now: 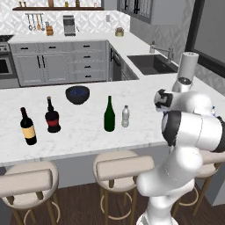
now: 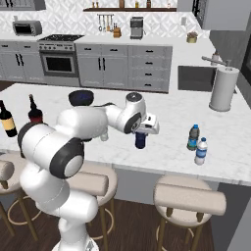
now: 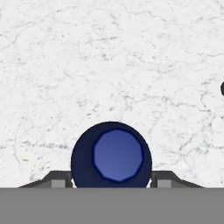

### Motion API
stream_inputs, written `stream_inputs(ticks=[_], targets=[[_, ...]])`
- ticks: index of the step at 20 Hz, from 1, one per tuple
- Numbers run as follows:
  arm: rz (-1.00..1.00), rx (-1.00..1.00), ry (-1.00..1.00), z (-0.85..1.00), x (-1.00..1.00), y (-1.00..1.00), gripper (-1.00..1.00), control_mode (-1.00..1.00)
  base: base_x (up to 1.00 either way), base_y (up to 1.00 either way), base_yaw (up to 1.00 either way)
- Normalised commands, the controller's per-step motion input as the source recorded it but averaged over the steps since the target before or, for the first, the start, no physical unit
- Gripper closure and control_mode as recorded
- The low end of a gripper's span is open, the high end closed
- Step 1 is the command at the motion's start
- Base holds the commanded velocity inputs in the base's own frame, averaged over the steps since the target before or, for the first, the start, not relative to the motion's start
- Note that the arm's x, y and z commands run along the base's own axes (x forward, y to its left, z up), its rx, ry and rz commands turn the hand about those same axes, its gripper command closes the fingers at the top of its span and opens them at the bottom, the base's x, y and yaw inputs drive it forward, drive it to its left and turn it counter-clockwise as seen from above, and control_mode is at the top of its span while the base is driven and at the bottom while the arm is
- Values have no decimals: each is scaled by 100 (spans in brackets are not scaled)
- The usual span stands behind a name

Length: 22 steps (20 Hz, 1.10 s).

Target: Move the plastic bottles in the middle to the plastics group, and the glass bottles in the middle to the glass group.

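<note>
Reading the right base view from left to right, we find the glass group at the far left of the marble counter (image 2: 230, 147): a yellow-labelled bottle (image 2: 6, 119) and a red-labelled bottle (image 2: 34, 111). Beyond them stands a dark bowl (image 2: 80, 97). In the left base view we see the green glass bottle (image 1: 109, 115) upright mid-counter, with the clear plastic bottle (image 1: 125, 116) just to its right. The arm rises from the base, bends at the elbow and reaches right over the counter, its wrist turned downward. The gripper (image 2: 140, 136) points straight down, its fingers (image 3: 164, 178) closed against either side of the dark blue bottle (image 2: 140, 140), seen cap-on from the hand. Farther right stand the two blue-capped bottles (image 2: 198, 144) of the plastics group, then a paper towel roll (image 2: 223, 88).
</note>
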Motion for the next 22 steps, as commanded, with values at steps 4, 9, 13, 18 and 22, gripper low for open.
stream_inputs(ticks=[4, 9, 13, 18, 22], targets=[[-8, 1, 1, 2, 1, -91, 100, -100, 0, 0, 0], [-7, 0, 0, -3, 0, -74, 100, -100, 0, 0, 0], [-5, 0, 0, 0, 0, -66, 100, -100, 0, 0, 0], [-4, 0, 0, -1, 0, -54, 100, -100, 0, 0, 0], [-1, 0, 0, -13, 0, -6, 100, -100, 0, 0, 0]])
